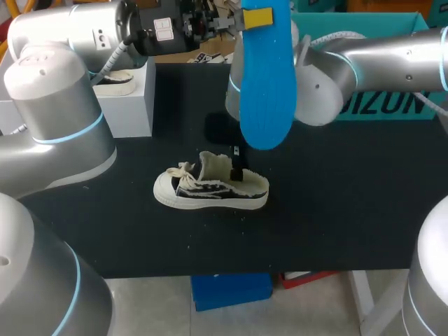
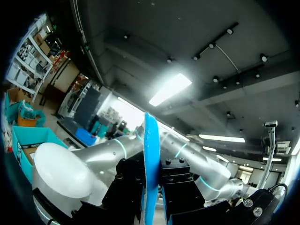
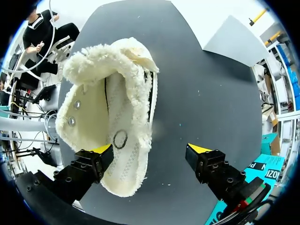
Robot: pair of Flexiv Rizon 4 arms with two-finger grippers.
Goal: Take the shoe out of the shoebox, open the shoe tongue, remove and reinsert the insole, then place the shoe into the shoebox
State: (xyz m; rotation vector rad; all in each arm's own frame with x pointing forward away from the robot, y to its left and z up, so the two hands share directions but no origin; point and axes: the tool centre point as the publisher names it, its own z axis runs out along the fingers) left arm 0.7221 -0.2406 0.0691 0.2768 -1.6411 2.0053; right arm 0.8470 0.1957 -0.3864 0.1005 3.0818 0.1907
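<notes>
Hanging high over the black worktop (image 1: 336,210), the flat blue foam insole (image 1: 266,91) was pinched upright in the left hand (image 1: 255,17). The cream-and-black canvas sneaker (image 1: 210,187) stood on its sole mid-worktop, below the right hand (image 3: 152,150), whose fingers were spread.

A plain black table (image 1: 340,210)

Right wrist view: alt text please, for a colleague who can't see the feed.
A cream shoe with fleecy lining lies on the dark table, tongue pulled open, its inside exposed. The right gripper hangs open above it, one yellow fingertip over the shoe's edge, the other over bare table.
</notes>
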